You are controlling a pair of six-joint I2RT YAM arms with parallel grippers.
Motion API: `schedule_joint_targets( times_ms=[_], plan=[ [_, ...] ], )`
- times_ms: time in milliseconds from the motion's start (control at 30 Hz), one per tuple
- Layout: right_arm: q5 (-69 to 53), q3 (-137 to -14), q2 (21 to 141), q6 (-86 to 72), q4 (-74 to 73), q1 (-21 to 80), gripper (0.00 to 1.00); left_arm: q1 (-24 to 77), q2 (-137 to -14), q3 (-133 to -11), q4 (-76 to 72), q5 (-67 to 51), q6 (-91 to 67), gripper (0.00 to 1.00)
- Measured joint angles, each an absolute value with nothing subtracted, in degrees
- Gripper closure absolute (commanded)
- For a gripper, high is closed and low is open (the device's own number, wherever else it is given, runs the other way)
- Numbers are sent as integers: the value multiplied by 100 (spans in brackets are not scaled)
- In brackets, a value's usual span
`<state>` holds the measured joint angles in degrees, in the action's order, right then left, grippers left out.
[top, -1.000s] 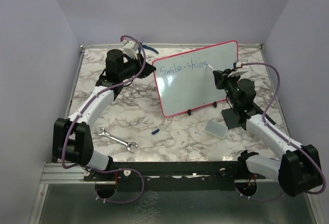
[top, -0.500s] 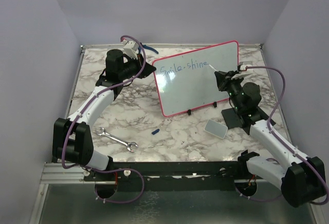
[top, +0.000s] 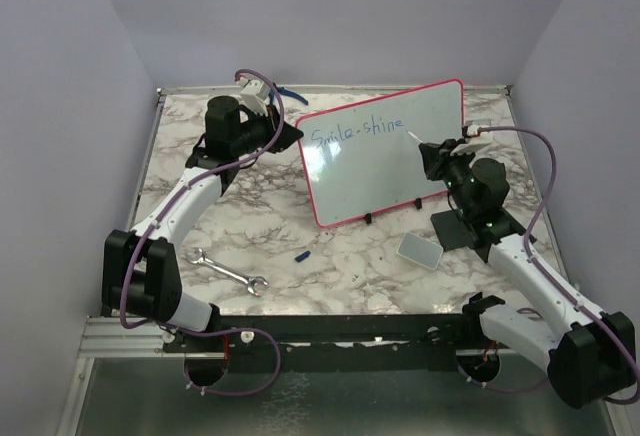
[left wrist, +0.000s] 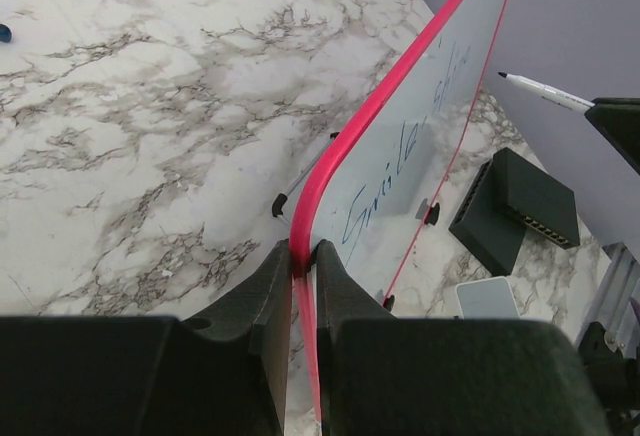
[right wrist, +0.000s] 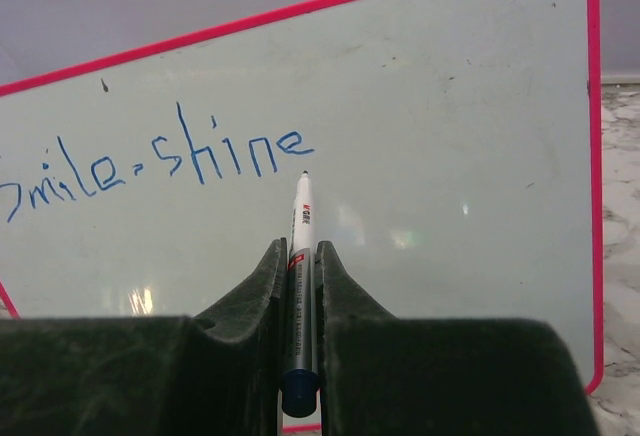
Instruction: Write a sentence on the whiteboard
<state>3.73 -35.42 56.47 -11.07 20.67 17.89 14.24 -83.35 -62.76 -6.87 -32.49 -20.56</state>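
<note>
The whiteboard [top: 385,171] stands tilted on black feet, with a red-pink frame. It also shows in the right wrist view [right wrist: 430,106] and edge-on in the left wrist view [left wrist: 400,106]. The sentence [right wrist: 160,166] reads "Smile-shine" in blue; it also shows in the top view [top: 358,132]. My left gripper [left wrist: 301,256] is shut on the board's left edge. My right gripper [right wrist: 300,251] is shut on a white marker [right wrist: 301,218], whose tip points at the board just right of "shine"; I cannot tell whether it touches.
A small grey pad [top: 420,250] and a black block [top: 452,228] lie in front of the board. A wrench [top: 228,272] and a blue cap [top: 303,255] lie on the marble table [top: 330,256]. Walls close in all round.
My right gripper has shifted a little, away from the end of "shine". The left arm and board have not moved.
</note>
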Motion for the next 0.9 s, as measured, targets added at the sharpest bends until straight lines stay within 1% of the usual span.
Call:
schedule_joint_targets(
  times_ms=[200,633,900],
  plan=[
    [390,-3719,5666,-1105,1990,1682,99,1391,-8335,-6276,-644,-3249,-1999,98],
    [-69,-3736,5621,-1260,1990,904,99,1382,-8335,-6276,-589,-3208,-1914,98],
    [-454,-3730,5498,-1317,1990,886,99,1356,-8335,-6276,-530,-3205,-1900,98]
  ],
)
